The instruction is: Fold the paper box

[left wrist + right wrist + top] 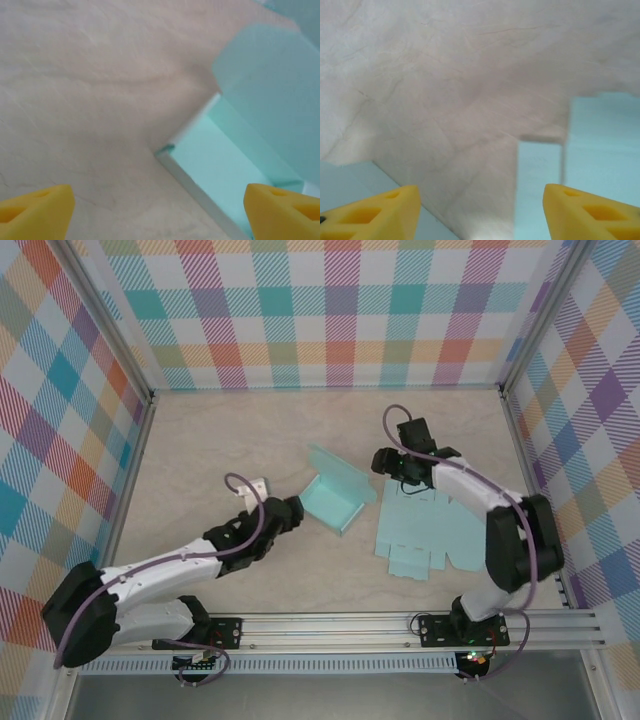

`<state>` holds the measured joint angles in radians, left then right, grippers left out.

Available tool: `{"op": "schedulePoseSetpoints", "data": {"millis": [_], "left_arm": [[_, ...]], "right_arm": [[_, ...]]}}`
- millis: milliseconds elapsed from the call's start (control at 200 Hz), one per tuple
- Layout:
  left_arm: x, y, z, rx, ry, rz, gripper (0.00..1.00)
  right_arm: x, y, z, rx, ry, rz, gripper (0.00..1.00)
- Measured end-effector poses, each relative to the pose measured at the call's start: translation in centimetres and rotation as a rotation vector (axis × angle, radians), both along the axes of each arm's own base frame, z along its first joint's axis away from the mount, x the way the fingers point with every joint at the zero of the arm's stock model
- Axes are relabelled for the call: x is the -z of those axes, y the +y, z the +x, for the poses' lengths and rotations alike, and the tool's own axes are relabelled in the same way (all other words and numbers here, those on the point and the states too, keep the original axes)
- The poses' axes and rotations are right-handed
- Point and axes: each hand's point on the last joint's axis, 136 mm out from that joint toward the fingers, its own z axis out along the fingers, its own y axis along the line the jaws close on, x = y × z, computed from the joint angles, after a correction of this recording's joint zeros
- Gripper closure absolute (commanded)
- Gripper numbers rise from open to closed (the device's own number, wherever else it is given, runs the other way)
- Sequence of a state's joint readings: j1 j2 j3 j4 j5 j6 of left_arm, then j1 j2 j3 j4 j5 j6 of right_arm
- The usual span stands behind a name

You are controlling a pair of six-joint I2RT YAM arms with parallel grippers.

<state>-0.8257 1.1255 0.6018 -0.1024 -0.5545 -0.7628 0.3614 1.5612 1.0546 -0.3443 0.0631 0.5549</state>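
Mint-green card makes up the paper box (338,495), which stands partly folded near the middle of the table (220,430), with one panel raised and tilted. Just to its right, a flat cut sheet (430,535) of the same colour lies on the pale wood. I cannot tell whether the two pieces touch each other.

The left gripper (294,508) is at the near-left end of the folded box. In the left wrist view its jaws are wide apart and hold nothing. One yellow fingertip (35,210) is over bare wood and the other is over the mint floor panel. A corner of the box lies between them, a little ahead.

The right gripper (385,462) is low at the far-left corner of the flat sheet, just right of the raised panel. In the right wrist view its jaws are also apart and grip nothing. A narrow mint flap (540,170) and bare wood lie between the fingertips, and more mint card shows at both sides.

Checked walls (330,310) close the table on the left, far and right sides, and a metal rail (350,625) runs along the near edge. The far strip of the table and its left part are bare wood. The elbow of the right arm is close to the right wall.
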Motion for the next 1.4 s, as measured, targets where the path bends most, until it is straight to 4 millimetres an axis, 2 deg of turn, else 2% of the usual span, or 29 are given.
{"op": "schedulePoseSetpoints", "data": {"millis": [135,245,370,490,684,844,974,1054,1209,1319,1399], "left_arm": [[-0.1,3.0,2.3,-0.045,0.015,-0.021,0.15],[1.5,3.6,3.7,-0.016,0.064,-0.017,0.17],[4.2,2.1,5.3,0.087,0.151,-0.010,0.18],[5.4,-0.4,7.3,0.194,0.187,-0.030,0.21],[5.4,-4.8,9.9,0.342,0.187,-0.114,0.31],[6.4,-6.4,9.5,0.406,0.225,-0.164,0.33],[6.6,-7.0,9.0,0.422,0.232,-0.186,0.34],[7.3,-7.0,8.1,0.422,0.251,-0.194,0.34],[8.7,-7.7,5.2,0.437,0.300,-0.196,0.34],[8.3,-8.7,3.6,0.459,0.298,-0.201,0.34],[8.0,-8.4,3.1,0.438,0.285,-0.192,0.34]], "right_arm": [[-0.7,-2.3,-3.9,0.053,-0.010,-0.019,0.18],[0.0,-3.3,-7.3,0.060,-0.003,0.000,0.15],[0.2,-2.7,-10.4,0.008,-0.017,0.048,0.14],[-0.3,-1.4,-11.8,-0.055,-0.038,0.117,0.15],[-0.4,1.4,-12.7,-0.144,-0.034,0.182,0.19],[0.9,4.5,-13.2,-0.217,0.006,0.233,0.19],[2.6,6.1,-12.6,-0.233,0.052,0.276,0.21],[3.8,7.0,-12.1,-0.244,0.074,0.296,0.23],[6.3,8.5,-11.3,-0.264,0.132,0.318,0.24],[6.6,9.8,-9.9,-0.280,0.135,0.337,0.24],[6.4,10.4,-8.5,-0.280,0.123,0.336,0.24]]}}
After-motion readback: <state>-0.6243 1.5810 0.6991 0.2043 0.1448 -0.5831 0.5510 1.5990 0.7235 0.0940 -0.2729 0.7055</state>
